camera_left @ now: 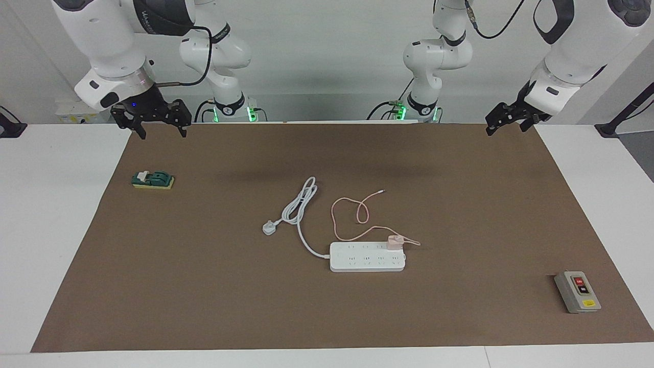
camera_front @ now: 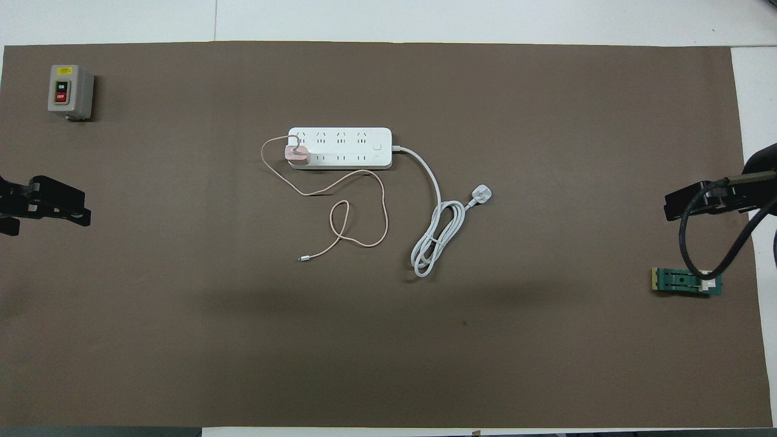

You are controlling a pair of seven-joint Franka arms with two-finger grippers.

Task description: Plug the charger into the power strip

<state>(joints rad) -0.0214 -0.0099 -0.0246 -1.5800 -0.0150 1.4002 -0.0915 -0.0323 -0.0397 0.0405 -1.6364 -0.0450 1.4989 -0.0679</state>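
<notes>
Facing view: brown mat [camera_left: 204, 286] spread wide, both arms pulled up at its robot-side corners. Power strip [camera_left: 368, 261] mid-mat, well apart from both grippers, charger [camera_left: 393, 242] seated at its left-arm end. Looks plugged already; next likely just holding clear. Left gripper [camera_left: 503, 121] and right gripper [camera_left: 161, 125] both spread, empty. No containers.
</notes>
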